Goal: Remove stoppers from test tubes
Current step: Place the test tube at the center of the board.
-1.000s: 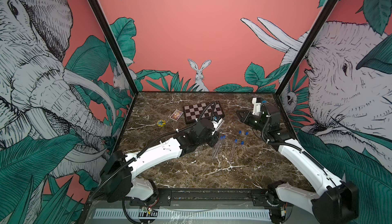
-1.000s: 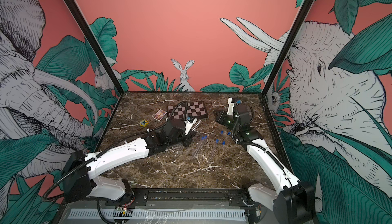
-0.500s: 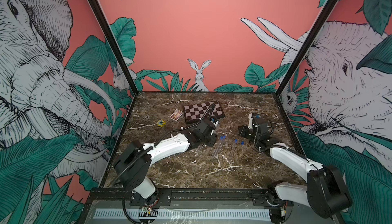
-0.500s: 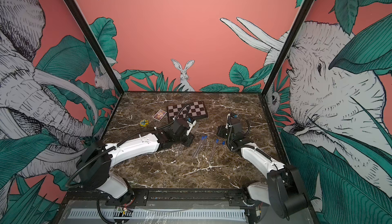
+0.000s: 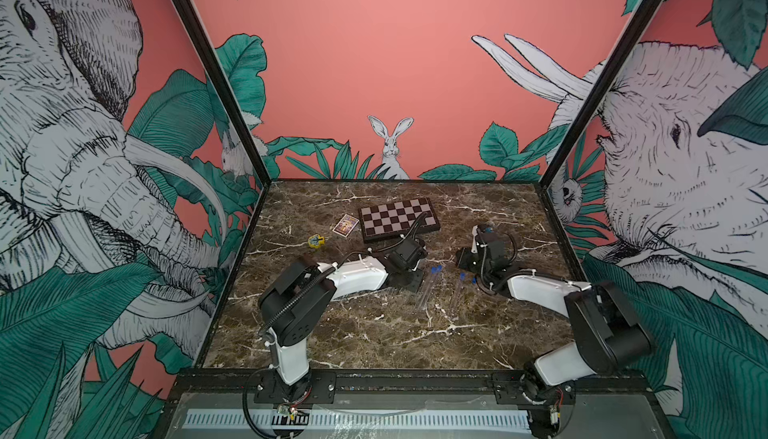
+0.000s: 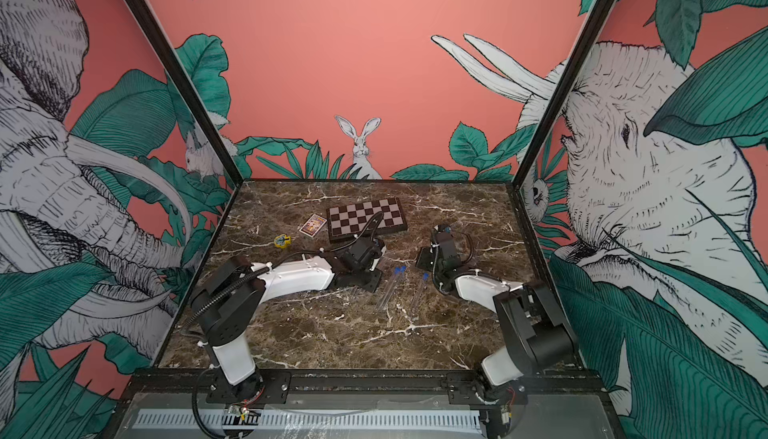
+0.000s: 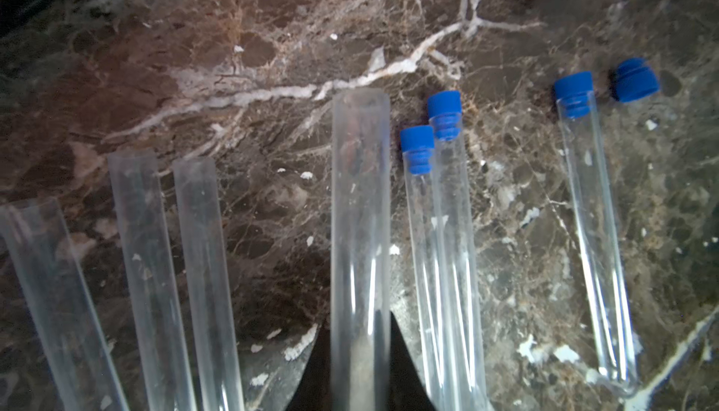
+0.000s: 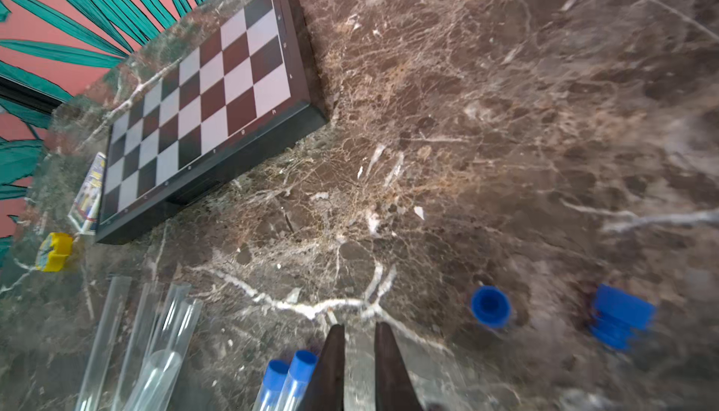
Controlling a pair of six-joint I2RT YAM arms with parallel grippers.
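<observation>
**Right arm down at the table; left claw holding an open tube**

Since a second ago your right arm (image 5: pixel 540 291) has dropped from high near the back corner to just over the marble table (image 5: pixel 374 333). The left arm (image 5: pixel 295 304) has come down too, and the tubes on the table have not shifted.

Your left claw (image 7: pixel 358 319) pinches an uncapped test tube (image 7: pixel 360 195). It runs straight out ahead of the fingers, open mouth farthest from them. Just beside it lie two capped tubes (image 7: pixel 447 234), touching, with their stoppers (image 7: pixel 444 107) pointing the same way. In both top views their long axes run roughly front to back, caps toward the back wall (image 5: pixel 395 62).

Your right claw (image 8: pixel 360 327) is barely parted and seems empty, though that view is blurred. Two loose stoppers (image 8: pixel 490 308) sit near it.
</observation>
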